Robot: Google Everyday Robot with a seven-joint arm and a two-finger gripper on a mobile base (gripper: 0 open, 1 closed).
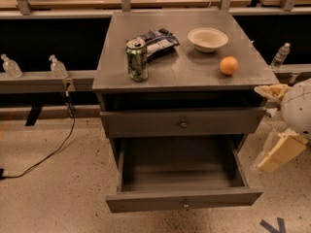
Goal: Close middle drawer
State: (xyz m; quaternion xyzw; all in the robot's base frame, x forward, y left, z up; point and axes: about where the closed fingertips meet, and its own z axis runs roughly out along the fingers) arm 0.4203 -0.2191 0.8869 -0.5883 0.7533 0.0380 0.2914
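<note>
The task is not begun as far as I can see; the middle drawer stands pulled well out below the upper drawer. My gripper hangs to the right of the cabinet, apart from it; it is open.

At the right edge we see the gripper: a rounded white housing carrying two cream-yellow blocky pieces (the lower one wedge-shaped).
</note>
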